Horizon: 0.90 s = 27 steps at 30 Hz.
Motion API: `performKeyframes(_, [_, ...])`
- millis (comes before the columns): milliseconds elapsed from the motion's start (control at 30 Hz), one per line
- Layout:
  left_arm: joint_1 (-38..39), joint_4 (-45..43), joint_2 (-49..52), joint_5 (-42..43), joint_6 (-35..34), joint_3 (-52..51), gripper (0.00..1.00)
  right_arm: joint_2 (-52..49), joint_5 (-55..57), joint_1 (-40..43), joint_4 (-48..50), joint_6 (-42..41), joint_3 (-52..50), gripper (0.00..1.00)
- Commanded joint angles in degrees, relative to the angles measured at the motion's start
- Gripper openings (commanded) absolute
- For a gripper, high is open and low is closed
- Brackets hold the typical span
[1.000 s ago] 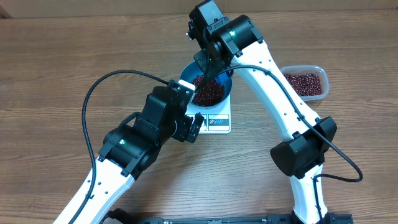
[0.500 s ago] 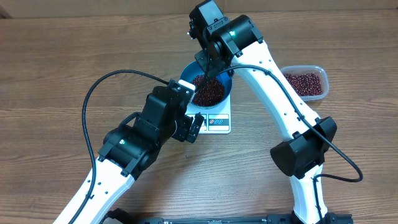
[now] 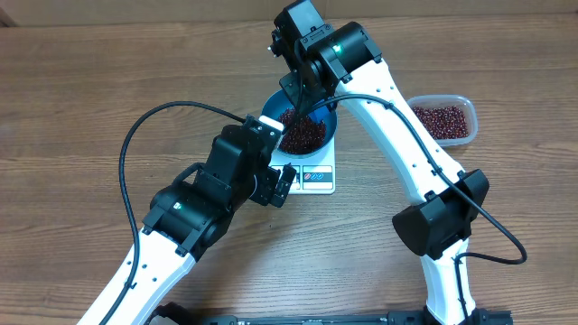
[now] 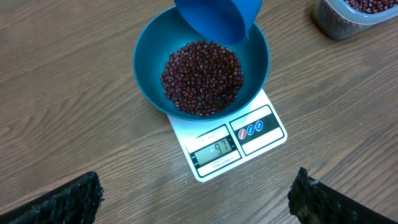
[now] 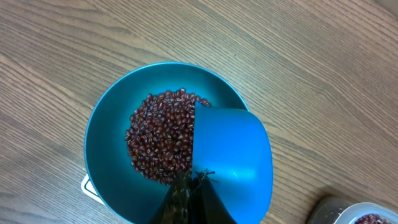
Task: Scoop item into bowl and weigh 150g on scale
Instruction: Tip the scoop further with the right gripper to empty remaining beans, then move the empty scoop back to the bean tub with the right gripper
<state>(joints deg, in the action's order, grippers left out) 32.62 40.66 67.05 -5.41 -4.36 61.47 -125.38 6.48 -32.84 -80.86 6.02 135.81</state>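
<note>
The blue bowl (image 4: 146, 68) stands on the white scale (image 4: 255, 127), whose display (image 4: 214, 150) reads 97. A heap of dark red-brown beans, the item (image 4: 202, 78), lies in the bowl. My right gripper (image 5: 189, 180) is shut on a small blue scoop (image 5: 236, 155), which is tipped over the bowl's right side with its mouth toward the beans (image 5: 158, 143). My left gripper (image 4: 196, 180) is open over bare wood just in front of the scale, with nothing between its fingers. From overhead, the right gripper (image 3: 302, 99) hangs over the bowl (image 3: 267, 122).
A clear plastic tub (image 3: 470, 108) holding more beans (image 3: 441, 120) stands on the wooden table to the right of the scale (image 3: 316, 176). The left arm's black cable loops over the table at the left. Both arms crowd around the scale.
The right wrist has turned slightly above the bowl. The left arm, the bowl and the scale have not moved.
</note>
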Motion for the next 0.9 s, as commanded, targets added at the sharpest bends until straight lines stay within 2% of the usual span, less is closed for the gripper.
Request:
performKeyframes(0, [0.0,-0.2,0.5,-0.6,-0.4,-0.3,1.0,1.5,1.0,-0.1,0.2,-0.1,1.8,0.04])
performKeyframes(467, [0.0,-0.2,0.5,-0.6,-0.4,-0.3,0.99,3.6,1.0,2.3,0.9,-0.5,2.0,0.04])
performKeyframes(867, [0.0,-0.2,0.5,-0.6,-0.4,-0.3,0.99,6.1,7.0,14.5,-1.1,-3.3,1.9,0.04])
